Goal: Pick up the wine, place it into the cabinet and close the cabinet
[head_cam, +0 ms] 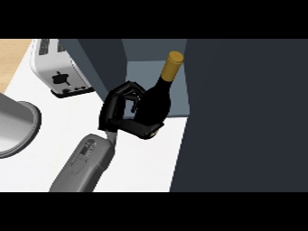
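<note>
The wine bottle [157, 97] is dark with a gold-capped neck and leans so the cap points up toward the back of the picture. My left hand [125, 115] is shut on its lower body, fingers curled round it from the left, and its forearm comes in from the lower left. The bottle's neck and shoulder lie over the pale blue-grey inside of the open cabinet [143, 70]. The cabinet's dark door [249, 117] stands open and fills the right side of the view. My right hand does not show.
A silver toaster [59, 72] stands at the back left on the white counter [63, 126]. A large grey round pot [6, 128] sits at the left edge. The cabinet's dark side wall [103, 63] rises between the toaster and the opening.
</note>
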